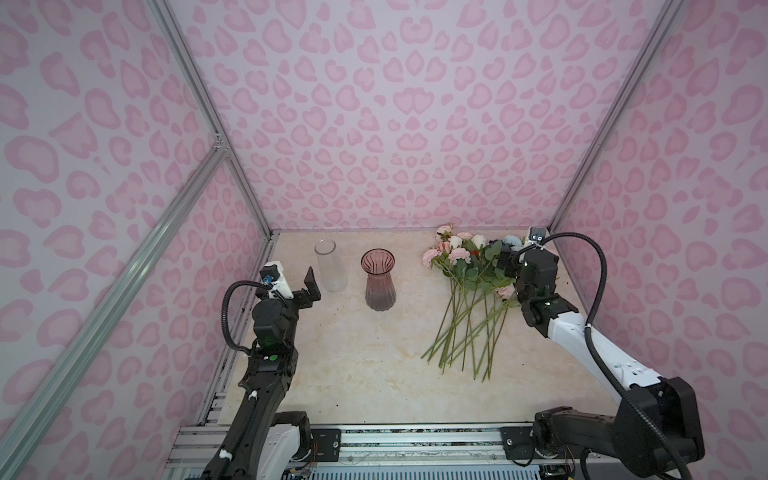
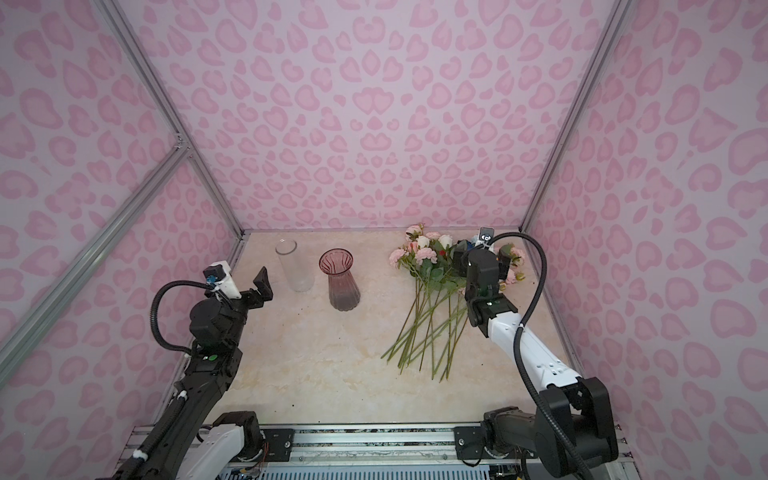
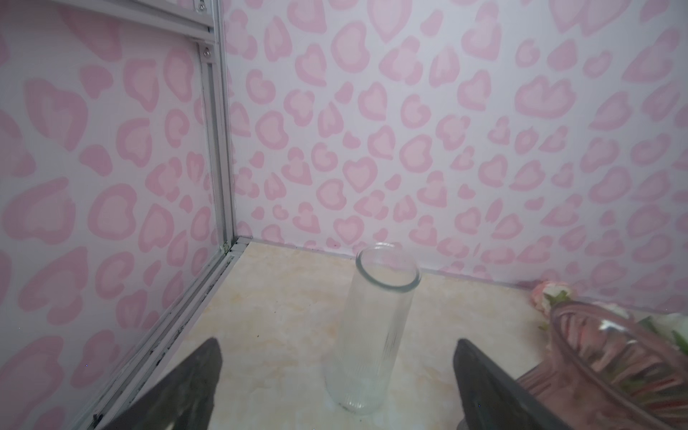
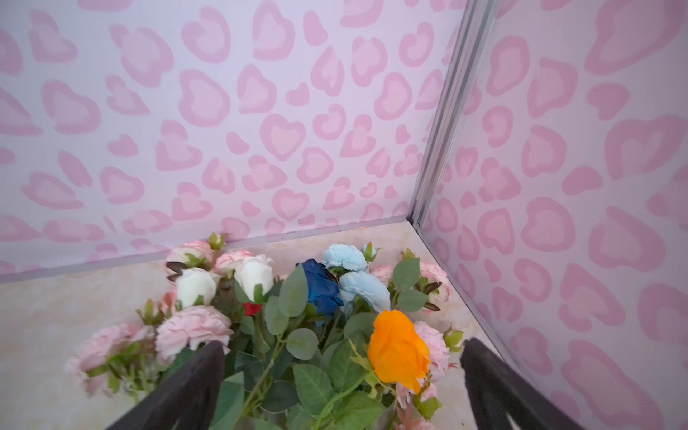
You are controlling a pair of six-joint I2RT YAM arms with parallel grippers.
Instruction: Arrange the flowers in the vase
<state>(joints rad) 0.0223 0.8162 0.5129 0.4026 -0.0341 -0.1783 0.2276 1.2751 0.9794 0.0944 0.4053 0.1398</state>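
Holding both pairs released and empty, I have my left fingers (image 3: 193,387) spread facing the clear vase (image 1: 331,268), with the pink vase (image 1: 379,282) just beside it. My right fingers (image 4: 186,391) hang over the flowers (image 1: 459,255), which lie heaped on the desk (image 1: 353,365) near the right wall.

Long green-stemmed flowers (image 4: 294,298) bloom pink, white, blue, orange, red; ribbed flared glass vase (image 1: 379,282) is smoky pink.
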